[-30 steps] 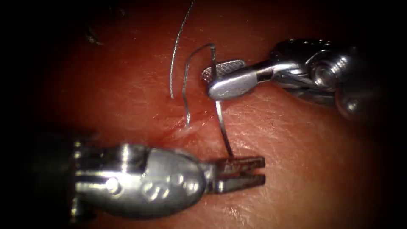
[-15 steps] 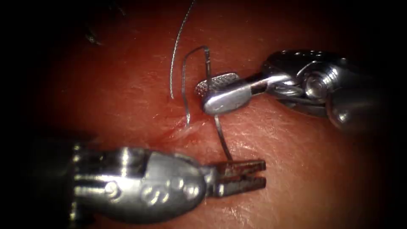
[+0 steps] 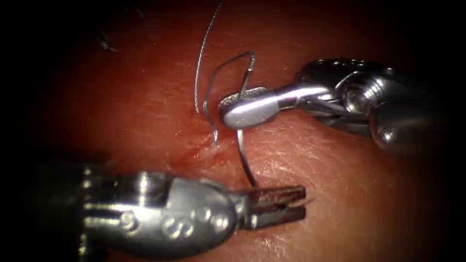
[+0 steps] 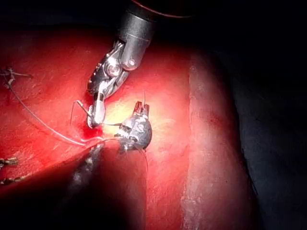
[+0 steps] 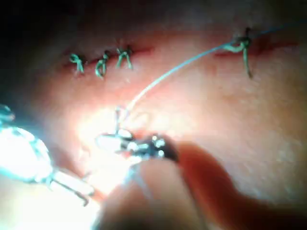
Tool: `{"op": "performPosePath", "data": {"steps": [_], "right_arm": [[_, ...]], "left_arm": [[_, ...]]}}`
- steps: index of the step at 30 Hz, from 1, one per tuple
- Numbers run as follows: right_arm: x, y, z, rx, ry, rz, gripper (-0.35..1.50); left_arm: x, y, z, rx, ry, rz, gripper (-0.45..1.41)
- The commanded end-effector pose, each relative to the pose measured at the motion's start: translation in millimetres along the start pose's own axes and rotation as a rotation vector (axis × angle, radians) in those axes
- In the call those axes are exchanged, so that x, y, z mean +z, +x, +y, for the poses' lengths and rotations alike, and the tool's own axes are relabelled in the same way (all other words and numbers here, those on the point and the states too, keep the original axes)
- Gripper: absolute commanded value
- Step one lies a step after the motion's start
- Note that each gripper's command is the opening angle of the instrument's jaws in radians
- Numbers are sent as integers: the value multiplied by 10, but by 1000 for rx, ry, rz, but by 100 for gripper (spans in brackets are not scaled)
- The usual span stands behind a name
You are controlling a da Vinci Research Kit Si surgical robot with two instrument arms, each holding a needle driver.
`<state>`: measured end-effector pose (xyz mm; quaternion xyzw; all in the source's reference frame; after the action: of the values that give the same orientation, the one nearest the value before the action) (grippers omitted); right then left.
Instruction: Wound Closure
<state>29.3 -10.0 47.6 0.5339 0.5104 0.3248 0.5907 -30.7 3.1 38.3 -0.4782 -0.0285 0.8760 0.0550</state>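
We cannot see the needle (image 3: 245,157) where the right tool's (image 3: 242,107) upper jaw covers it, but its point shows past the left tool's jaw tips. The thread (image 3: 200,58) runs off the endoscope view's top edge. Knots (image 5: 101,63) are too blurred to count throws.

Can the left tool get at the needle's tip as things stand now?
Probably yes. The left tool lies right beside the needle, whose lower end reaches its slightly open jaws with nothing between. The right tool holds the needle higher up its curve, above the tissue.
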Motion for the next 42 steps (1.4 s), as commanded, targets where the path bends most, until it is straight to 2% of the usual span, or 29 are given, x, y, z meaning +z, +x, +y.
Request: {"op": "performPosePath", "data": {"steps": [1,7,8,9,11,13,14,17,20,23,25,29,35,42], "right_arm": [[5,-4,4,-15,4,-5,-35],[2,-3,7,-104,5,-10,-35],[1,-2,8,-122,5,-10,-35],[0,-1,11,-170,4,-13,-35],[-2,1,13,-211,4,-14,-35],[-3,4,15,-269,0,-13,-35],[-4,6,16,-286,-3,-10,-35],[-6,14,19,-344,-48,25,-35],[-7,24,23,-398,-62,33,-35],[-9,32,19,-444,-78,44,-35],[-10,37,16,-470,-97,58,-35],[-13,47,9,-553,-161,91,-35],[-10,49,8,-650,-173,81,-35],[-4,52,3,-699,-178,77,-35]], "left_arm": [[8,-3,4,-2,-1,0,-45],[7,-2,3,-3,-5,2,-45],[6,-1,1,-4,-6,3,-33],[4,1,-2,-54,-10,5,7],[1,4,-5,-115,-26,13,31],[-7,7,-9,-194,-56,26,62],[-12,7,-9,-211,-67,30,64],[-30,1,-9,-246,-95,39,61],[-44,-17,-9,-290,-123,8,52],[-42,-36,-10,-369,-134,-21,24],[-38,-47,-11,-414,-136,-38,12],[-23,-75,-18,-604,-131,-107,-11],[-14,-104,-32,-619,-101,-172,-10],[-4,-127,-41,-604,-86,-203,-13]]}}
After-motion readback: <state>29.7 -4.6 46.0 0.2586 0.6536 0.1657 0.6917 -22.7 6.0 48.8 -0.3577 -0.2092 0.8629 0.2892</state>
